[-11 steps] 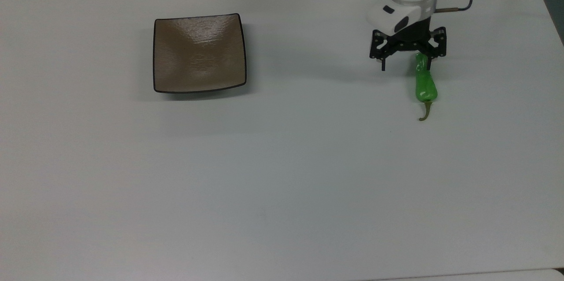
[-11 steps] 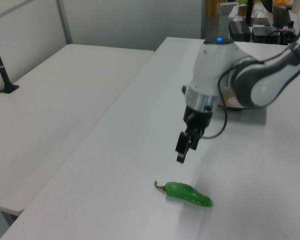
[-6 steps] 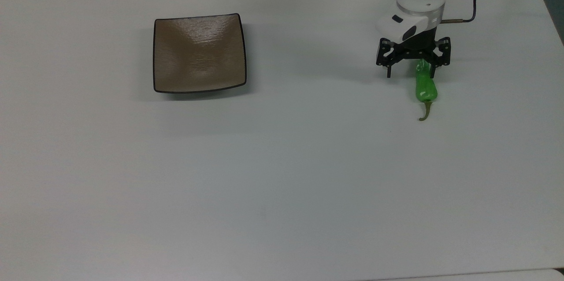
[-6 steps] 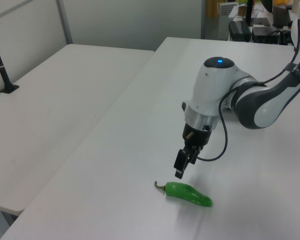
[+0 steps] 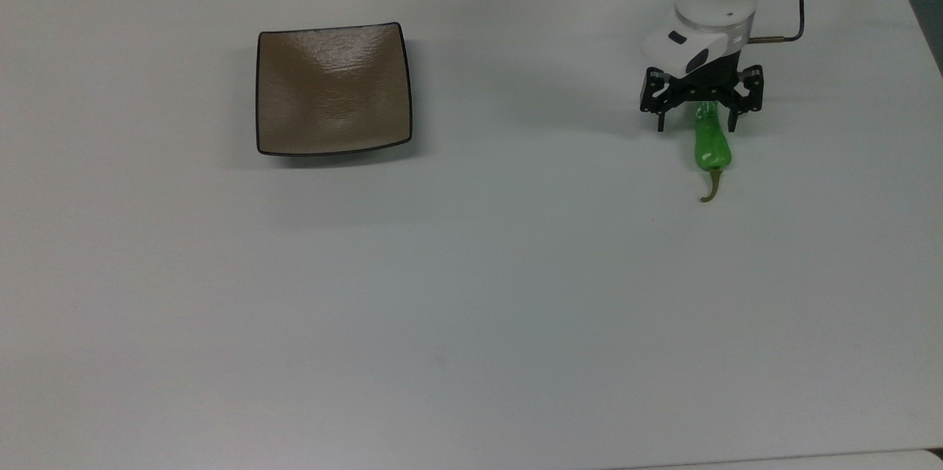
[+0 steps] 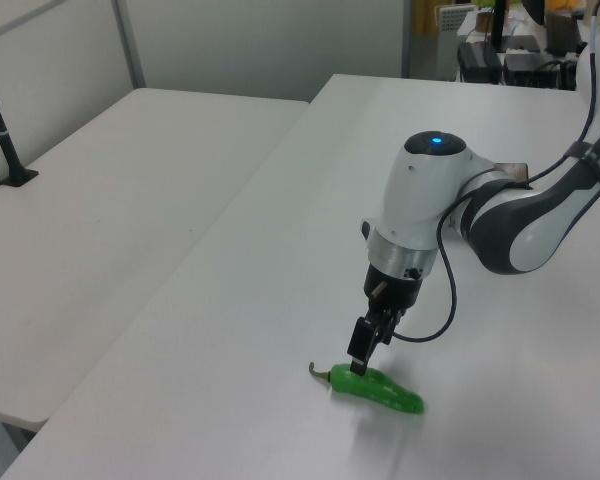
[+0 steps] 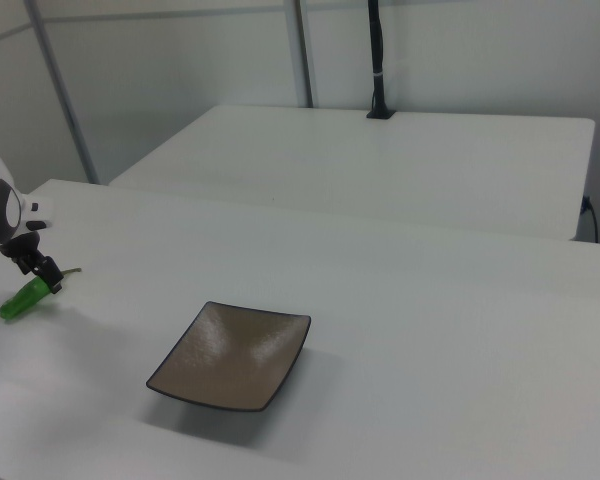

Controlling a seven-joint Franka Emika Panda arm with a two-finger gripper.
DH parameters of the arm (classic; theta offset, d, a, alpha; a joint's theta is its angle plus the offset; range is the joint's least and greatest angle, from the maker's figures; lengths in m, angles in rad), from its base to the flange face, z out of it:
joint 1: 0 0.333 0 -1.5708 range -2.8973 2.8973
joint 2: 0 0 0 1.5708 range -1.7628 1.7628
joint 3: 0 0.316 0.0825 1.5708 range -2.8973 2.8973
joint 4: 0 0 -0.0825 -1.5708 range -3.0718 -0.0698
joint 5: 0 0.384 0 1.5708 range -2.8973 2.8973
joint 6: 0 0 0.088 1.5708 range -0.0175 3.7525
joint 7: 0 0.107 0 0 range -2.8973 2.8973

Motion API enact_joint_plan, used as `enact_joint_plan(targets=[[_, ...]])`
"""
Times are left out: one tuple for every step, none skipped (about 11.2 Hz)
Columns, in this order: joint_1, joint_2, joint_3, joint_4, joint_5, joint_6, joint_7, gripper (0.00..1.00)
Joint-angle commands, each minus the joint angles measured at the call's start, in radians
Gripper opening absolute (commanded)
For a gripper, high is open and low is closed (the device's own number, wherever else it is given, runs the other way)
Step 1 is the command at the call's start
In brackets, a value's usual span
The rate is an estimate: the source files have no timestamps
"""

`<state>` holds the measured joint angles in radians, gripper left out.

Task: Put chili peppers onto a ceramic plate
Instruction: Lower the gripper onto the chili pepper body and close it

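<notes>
The fingers (image 5: pixel 661 121) stand spread wide on either side of the chili pepper (image 5: pixel 711 147), holding nothing — in the top view one tip sits to each side of the pepper's blunt end. The gripper (image 5: pixel 698 124) hangs low over that end while the pepper lies flat on the white table (image 5: pixel 471 293), its curved stem pointing away from the arm. The ceramic plate (image 5: pixel 333 89) sits bare — well apart from the pepper, toward the top view's left.
</notes>
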<state>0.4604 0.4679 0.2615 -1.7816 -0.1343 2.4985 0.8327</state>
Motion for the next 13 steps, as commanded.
enact_joint_plan(targets=[[0.015, 0.032, 0.015, 0.027, -0.028, 0.019, 0.035, 1.00], [0.017, 0.041, 0.018, 0.028, -0.030, 0.019, 0.037, 1.00], [0.017, 0.043, 0.022, 0.028, -0.051, 0.019, 0.066, 0.73], [0.017, 0.044, 0.024, 0.028, -0.091, 0.019, 0.109, 0.55], [0.017, 0.051, 0.027, 0.028, -0.126, 0.028, 0.136, 0.44], [0.015, 0.054, 0.027, 0.027, -0.140, 0.060, 0.144, 0.25], [0.014, 0.055, 0.027, 0.025, -0.140, 0.075, 0.144, 0.18], [0.012, 0.054, 0.027, 0.027, -0.140, 0.076, 0.144, 0.17], [0.009, 0.052, 0.027, 0.027, -0.139, 0.076, 0.141, 0.17], [0.007, 0.052, 0.027, 0.027, -0.140, 0.076, 0.140, 0.17], [0.006, 0.045, 0.027, 0.027, -0.139, 0.074, 0.137, 0.17], [0.003, 0.040, 0.027, 0.027, -0.142, 0.071, 0.128, 0.17], [0.001, 0.037, 0.027, 0.027, -0.142, 0.063, 0.077, 0.18]])
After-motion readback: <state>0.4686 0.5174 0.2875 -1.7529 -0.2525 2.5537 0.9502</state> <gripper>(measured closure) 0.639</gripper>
